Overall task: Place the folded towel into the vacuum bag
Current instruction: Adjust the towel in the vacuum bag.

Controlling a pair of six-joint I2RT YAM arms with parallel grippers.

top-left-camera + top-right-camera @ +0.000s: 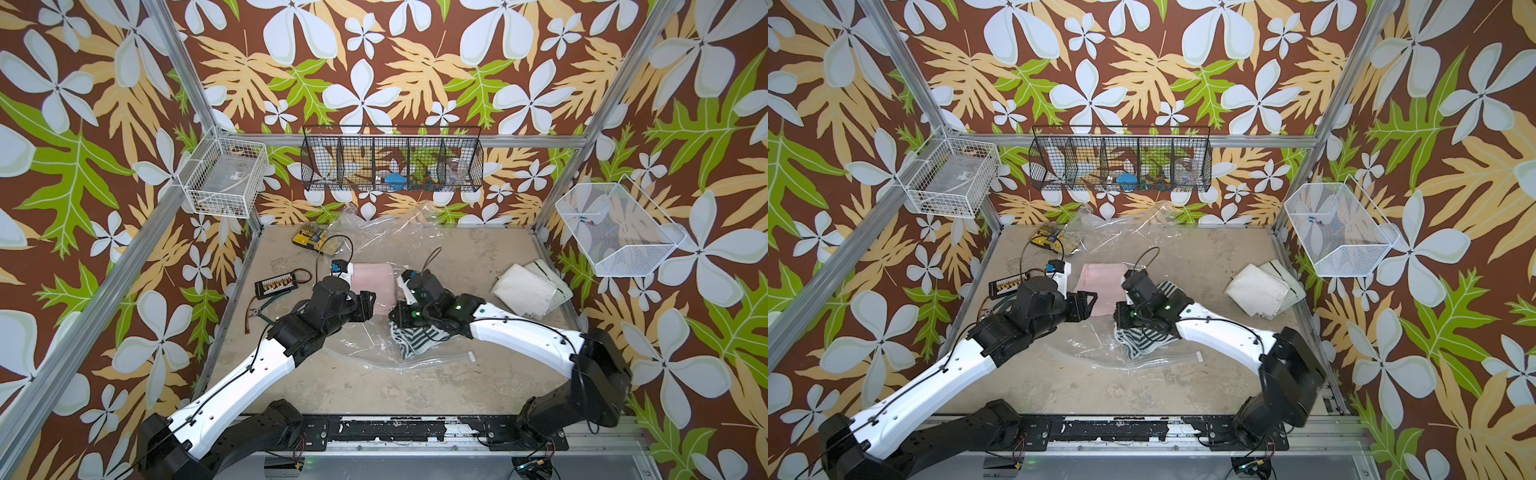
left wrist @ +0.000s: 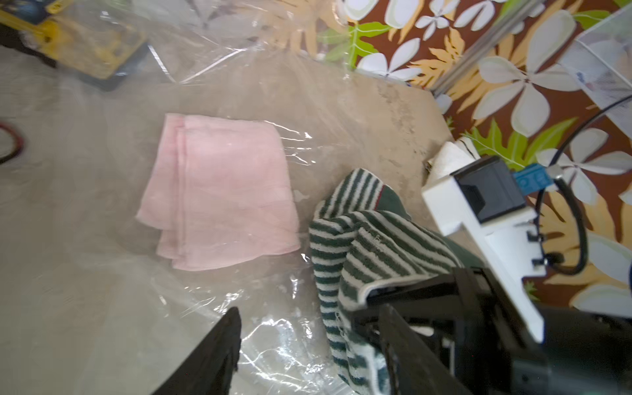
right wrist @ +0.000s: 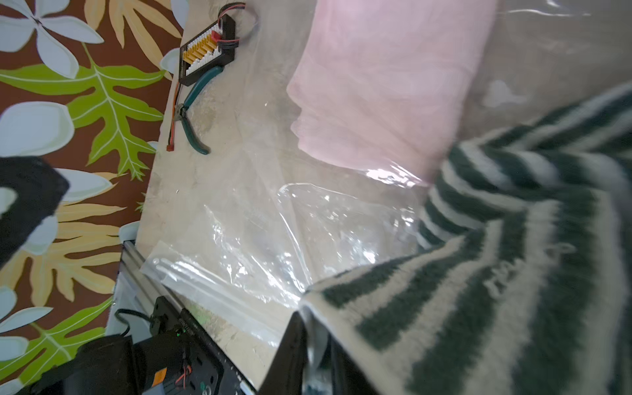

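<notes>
The right end effector [image 3: 314, 343] pinches the striped towel [image 1: 415, 340] at the mouth of the vacuum bag [image 1: 361, 347]; the left end effector [image 2: 307, 318] stands open. Best slid in low, alongside the bagged pink towel [image 2: 222, 191].

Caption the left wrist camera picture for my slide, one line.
Right gripper holds a green-striped towel over the clear vacuum bag, beside a folded pink towel lying under the plastic.

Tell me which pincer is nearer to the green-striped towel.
Right. The right pincer grips the green-striped towel, which drapes over it. The left pincer is open beside the towel, nearer the pink towel.
</notes>
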